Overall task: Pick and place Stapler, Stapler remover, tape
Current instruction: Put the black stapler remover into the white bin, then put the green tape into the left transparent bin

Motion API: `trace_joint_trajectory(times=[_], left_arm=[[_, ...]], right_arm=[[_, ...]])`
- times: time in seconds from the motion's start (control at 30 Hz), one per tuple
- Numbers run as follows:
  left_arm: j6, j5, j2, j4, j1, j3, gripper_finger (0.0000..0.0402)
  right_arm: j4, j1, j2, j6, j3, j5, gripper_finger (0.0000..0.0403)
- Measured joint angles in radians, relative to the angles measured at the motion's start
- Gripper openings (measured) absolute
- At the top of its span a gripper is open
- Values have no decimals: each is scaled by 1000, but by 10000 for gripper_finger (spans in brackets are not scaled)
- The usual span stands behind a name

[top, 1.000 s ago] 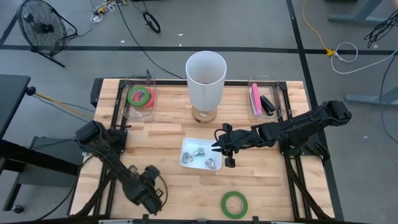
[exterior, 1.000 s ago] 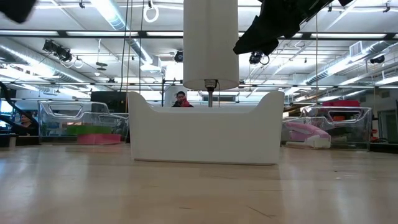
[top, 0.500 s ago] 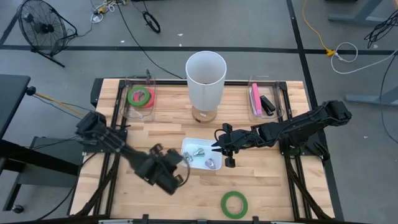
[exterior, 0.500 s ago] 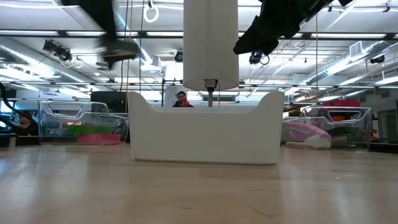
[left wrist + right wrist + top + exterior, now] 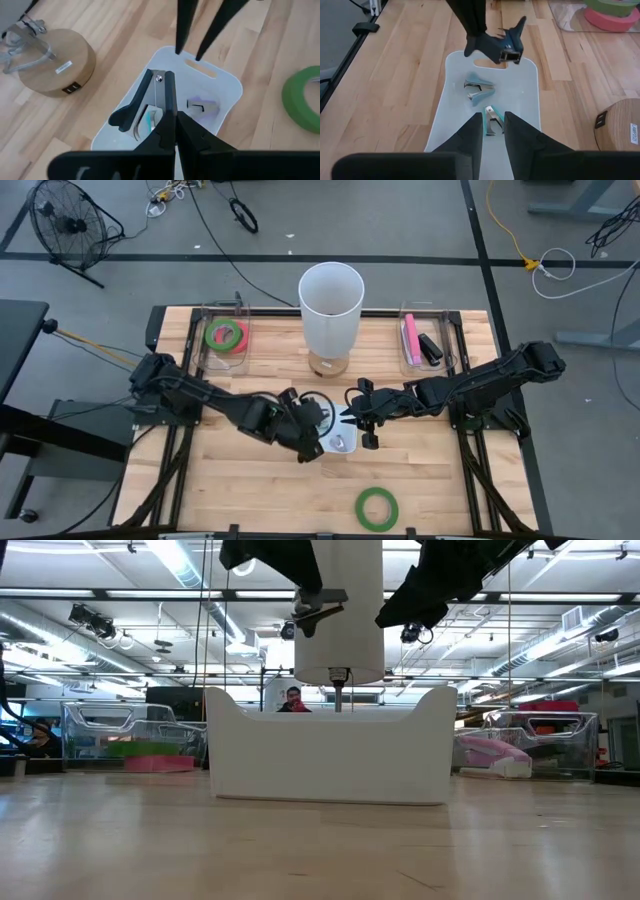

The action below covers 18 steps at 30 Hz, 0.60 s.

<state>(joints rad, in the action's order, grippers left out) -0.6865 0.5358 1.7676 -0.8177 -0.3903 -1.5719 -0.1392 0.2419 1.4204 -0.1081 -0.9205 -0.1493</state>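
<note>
— Where's the left pincer?
— Above the white tray's left edge, pinching a staple remover.
— The right pincer?
— Over the tray's right edge, fingers slightly apart, empty; two removers lie inside.

You've got one staple remover pinched in the left gripper, hanging above the white tray with its jaws splayed. Two more removers lie loose in the tray, apart from each other. Green tape roll lies flat on the wood, well clear of the tray.
</note>
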Motion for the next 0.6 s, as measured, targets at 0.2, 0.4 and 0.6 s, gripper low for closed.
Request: trace_joint_trajectory(times=[0.2, 0.4, 0.6], left_arm=[[9, -23, 0, -2, 13, 0, 10], [52, -14, 0, -2, 13, 0, 47], [92, 57, 0, -2, 12, 0, 66]], right_arm=[[-1, 0, 0, 0, 0, 0, 81], [-1, 0, 0, -1, 0, 0, 81], [-4, 0, 0, -3, 0, 0, 81]])
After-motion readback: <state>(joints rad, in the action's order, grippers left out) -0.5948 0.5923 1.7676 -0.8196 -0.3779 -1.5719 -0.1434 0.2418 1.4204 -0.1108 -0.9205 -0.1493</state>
